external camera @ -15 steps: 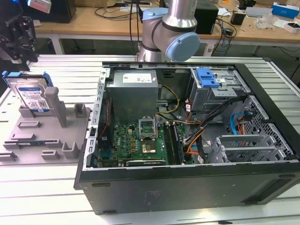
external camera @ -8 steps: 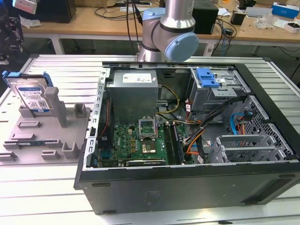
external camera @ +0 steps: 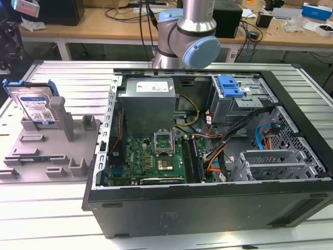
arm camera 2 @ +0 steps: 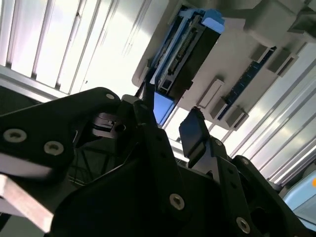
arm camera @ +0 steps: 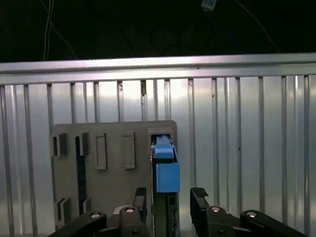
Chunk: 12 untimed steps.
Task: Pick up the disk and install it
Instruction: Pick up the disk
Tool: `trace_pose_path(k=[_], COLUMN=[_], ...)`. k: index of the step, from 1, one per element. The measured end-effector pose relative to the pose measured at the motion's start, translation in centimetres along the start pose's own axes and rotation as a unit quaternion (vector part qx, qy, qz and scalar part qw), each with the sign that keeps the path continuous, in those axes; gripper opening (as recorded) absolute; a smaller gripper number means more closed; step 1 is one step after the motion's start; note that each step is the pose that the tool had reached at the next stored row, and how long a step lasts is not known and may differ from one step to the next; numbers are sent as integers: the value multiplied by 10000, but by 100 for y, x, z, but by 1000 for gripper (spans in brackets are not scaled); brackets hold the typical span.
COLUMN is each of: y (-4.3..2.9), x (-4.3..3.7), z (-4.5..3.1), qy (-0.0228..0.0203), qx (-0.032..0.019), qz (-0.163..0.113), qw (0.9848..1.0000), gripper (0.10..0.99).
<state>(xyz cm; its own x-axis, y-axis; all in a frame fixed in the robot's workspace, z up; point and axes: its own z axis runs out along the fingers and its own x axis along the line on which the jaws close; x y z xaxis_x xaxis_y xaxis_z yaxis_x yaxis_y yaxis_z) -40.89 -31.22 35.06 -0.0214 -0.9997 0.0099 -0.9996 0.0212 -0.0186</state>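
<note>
Your gripper point(arm camera: 169, 192) has its jaws spread apart and holds nothing. In the first wrist view its black fingers point(arm camera: 199, 202) line up either side of the disk point(arm camera: 167, 170), clear of it. The disk stands on edge in a slot of the grey holder plate point(external camera: 47, 156), along the plate's back edge in the exterior view, with the open computer case point(external camera: 208, 208) beside the plate.

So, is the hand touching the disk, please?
Apart: in the exterior view the disk stands in its grey rack untouched; in the first wrist view the open hand hovers above it.
</note>
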Motion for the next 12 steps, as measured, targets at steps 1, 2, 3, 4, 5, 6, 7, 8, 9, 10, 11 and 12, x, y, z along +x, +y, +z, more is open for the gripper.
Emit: trace_pose_path(k=[1,2,3,4,5,6,7,8,9,10,11,12], y=[9,19,31,49,59,65,66,67,67,67,67,67], x=[0,-1,0,-1,-5,-10,-16,-15,-16,-16,-16,-16], z=[6,10,14,19,23,26,30,33,34,34,34,34], qy=[-1,-1,-2,-2,-2,-2,-2,-2,-2,-2,-2,-2], qx=[-3,-4,-6,-8,-8,-7,-8,-10,-11,-10,-10,-10], qz=[-48,-75,-97,-115,-118,-118,-119,-121,-121,-121,-121,-121], qw=[10000,10000,10000,9999,9999,9999,9999,9999,9999,9999,9999,9999], gripper=[482,482,482,482,482,482,482,482,482,482,482,482])
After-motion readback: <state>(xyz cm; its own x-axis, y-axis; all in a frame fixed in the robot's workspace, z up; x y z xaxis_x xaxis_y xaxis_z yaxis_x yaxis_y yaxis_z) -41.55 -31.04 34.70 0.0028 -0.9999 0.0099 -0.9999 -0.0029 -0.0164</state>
